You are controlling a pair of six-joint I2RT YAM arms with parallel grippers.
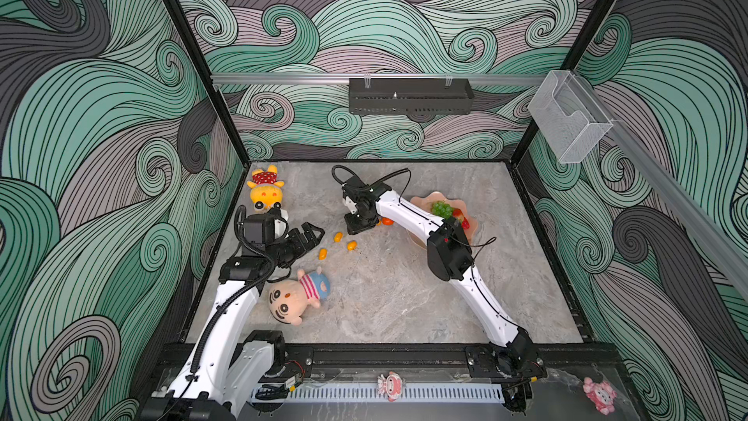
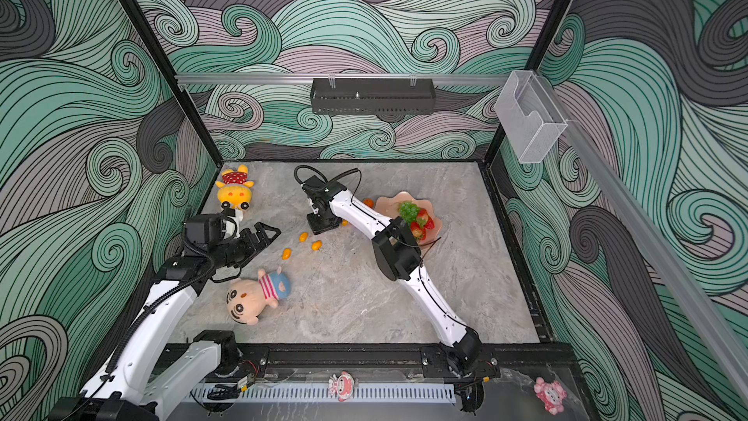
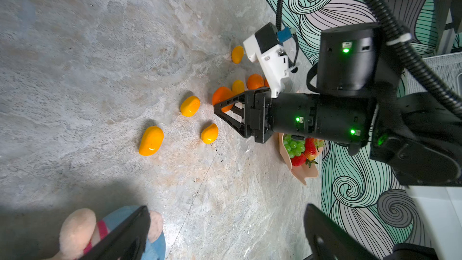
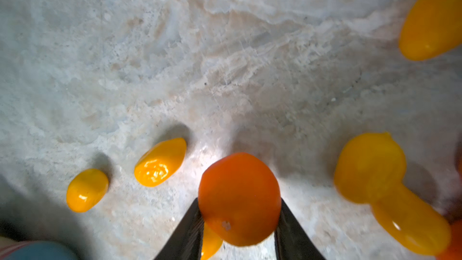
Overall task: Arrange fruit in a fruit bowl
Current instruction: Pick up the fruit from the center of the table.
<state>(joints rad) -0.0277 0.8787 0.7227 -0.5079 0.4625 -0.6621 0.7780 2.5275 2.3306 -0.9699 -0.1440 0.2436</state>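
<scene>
In the right wrist view a round orange tangerine (image 4: 240,196) sits between both fingers of my right gripper (image 4: 240,221), low over the table; the left wrist view shows the same tangerine (image 3: 221,95). Three kumquats (image 1: 338,237) (image 1: 351,245) (image 1: 322,253) lie to the left of my right gripper (image 1: 360,228). Another tangerine (image 1: 387,221) rests beside the right arm. The peach-pink fruit bowl (image 1: 471,204) holds a green grape bunch (image 1: 442,209) and strawberries (image 1: 465,223). My left gripper (image 1: 313,236) hangs open and empty left of the kumquats.
A plush doll with a striped shirt (image 1: 299,295) lies at the front left, under my left arm. A yellow plush doll (image 1: 266,190) sits in the back left corner. A white mesh basket (image 1: 566,115) and a black tray (image 1: 409,95) hang on the walls.
</scene>
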